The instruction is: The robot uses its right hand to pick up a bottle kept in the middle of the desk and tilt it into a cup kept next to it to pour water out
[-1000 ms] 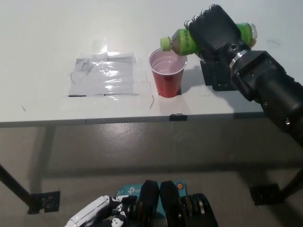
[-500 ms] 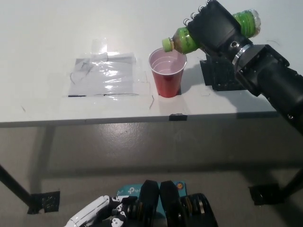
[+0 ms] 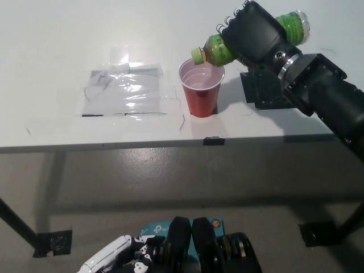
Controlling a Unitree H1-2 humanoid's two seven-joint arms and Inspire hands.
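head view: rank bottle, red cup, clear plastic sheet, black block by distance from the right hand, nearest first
1. Green bottle: held in the right hand, tilted, neck over the cup.
2. Black block: on the desk, just below the hand in the picture.
3. Red cup: on the hand's left side, under the bottle's neck.
4. Clear plastic sheet: farthest left.

Bottle [image 3: 216, 50]: clear green plastic, glossy, ridged toward its base; lighter green plastic cap.
Cup [image 3: 201, 89]: red plastic, smooth, slight sheen outside; inside pale and matt.
Right robot hand [image 3: 257, 35]: black, matt, hard plastic look, with a bright metal ring at the wrist.
Left robot hand [image 3: 116, 257]: black and white, jointed plastic, faint gloss.
Counter [image 3: 51, 45]: white, matt, smooth, with a few dark scuffs.
Sheet [image 3: 125, 94]: clear film, very glossy, wrinkled, catching glare.
Block [image 3: 265, 90]: black, matt.
Floor [image 3: 142, 176]: grey, dull, lightly mottled.
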